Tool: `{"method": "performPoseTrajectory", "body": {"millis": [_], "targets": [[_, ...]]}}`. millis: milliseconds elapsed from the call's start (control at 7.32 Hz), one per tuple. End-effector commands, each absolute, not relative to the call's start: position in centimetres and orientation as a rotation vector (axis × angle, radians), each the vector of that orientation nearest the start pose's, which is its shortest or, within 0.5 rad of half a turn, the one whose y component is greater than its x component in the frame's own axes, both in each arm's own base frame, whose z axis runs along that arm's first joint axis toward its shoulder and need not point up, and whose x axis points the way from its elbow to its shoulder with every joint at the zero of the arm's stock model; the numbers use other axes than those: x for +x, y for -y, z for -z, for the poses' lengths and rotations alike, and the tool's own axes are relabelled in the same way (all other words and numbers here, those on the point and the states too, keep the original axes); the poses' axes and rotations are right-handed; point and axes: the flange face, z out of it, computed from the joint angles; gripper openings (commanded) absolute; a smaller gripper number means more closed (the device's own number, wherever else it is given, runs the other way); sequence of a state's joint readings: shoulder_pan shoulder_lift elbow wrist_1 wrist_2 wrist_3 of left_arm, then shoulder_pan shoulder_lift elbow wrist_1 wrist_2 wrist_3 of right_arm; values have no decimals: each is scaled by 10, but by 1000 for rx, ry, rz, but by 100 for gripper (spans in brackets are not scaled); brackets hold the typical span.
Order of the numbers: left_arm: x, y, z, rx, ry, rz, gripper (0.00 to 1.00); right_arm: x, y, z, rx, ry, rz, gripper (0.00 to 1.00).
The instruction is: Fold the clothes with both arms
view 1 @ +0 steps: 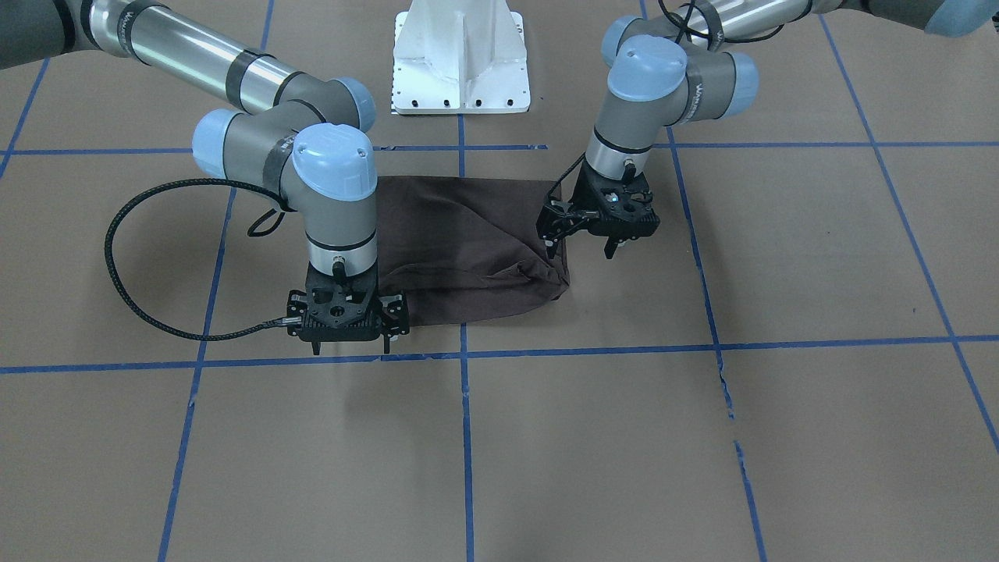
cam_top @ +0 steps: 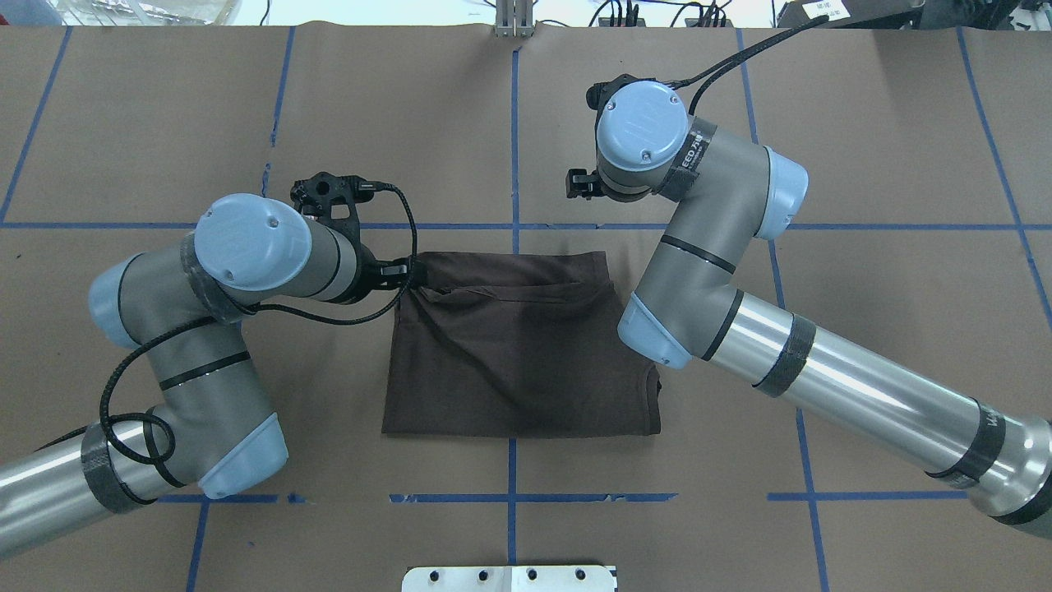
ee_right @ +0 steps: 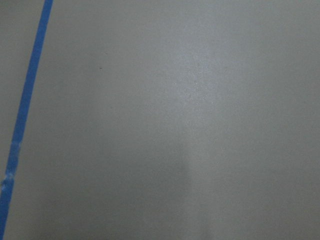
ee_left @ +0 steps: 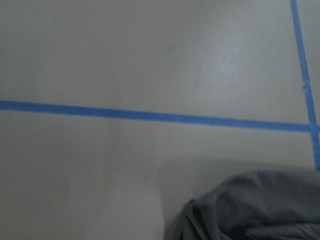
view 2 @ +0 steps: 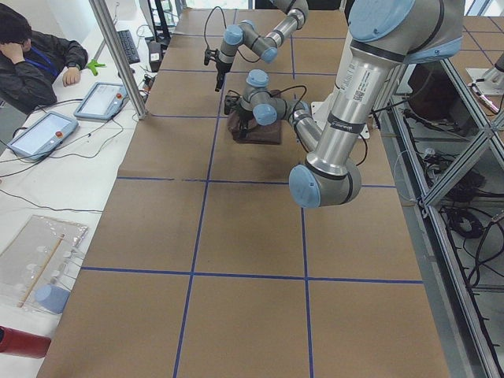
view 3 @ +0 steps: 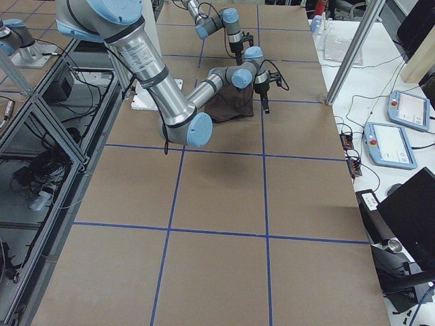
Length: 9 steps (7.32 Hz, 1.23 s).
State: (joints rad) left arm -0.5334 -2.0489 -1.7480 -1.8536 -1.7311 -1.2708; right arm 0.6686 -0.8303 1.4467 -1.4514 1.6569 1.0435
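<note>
I have the brown T-shirt (cam_top: pixel 518 362) lying folded into a rough rectangle on the paper-covered counter (cam_top: pixel 863 131), just out from the white pedestal (view 1: pixel 460 55). The left hand (view 1: pixel 581 248) hovers by the shirt's corner on its own side, away from the robot. Its jaws are spread, and neither finger (view 1: pixel 551 232) touches the rumpled edge. As far as I can see it grips nothing, and its wrist view catches only a bunched bit of cloth at the bottom. The right hand (view 1: pixel 350 345) hangs by the opposite outer corner, jaws also apart and empty. Its wrist view shows bare counter and one blue tape line (ee_right: pixel 25 100).
</note>
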Motion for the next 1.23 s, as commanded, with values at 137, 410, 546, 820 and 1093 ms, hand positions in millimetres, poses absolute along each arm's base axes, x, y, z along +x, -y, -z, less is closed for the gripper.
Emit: {"method": "performPoseTrajectory", "body": {"millis": [137, 410, 546, 820, 1093], "targets": [[543, 375, -278, 219, -906, 104, 100, -505, 559, -254, 350, 665, -102, 100], [566, 379, -282, 201, -884, 110, 100, -507, 558, -254, 349, 666, -98, 100], [564, 384, -281, 207, -882, 116, 100, -507, 558, -254, 349, 666, -98, 100], [557, 399, -285, 224, -868, 142, 100, -507, 557, -256, 348, 663, -98, 100], [547, 441, -288, 256, -840, 195, 100, -506, 557, -260, 349, 657, -100, 100]]}}
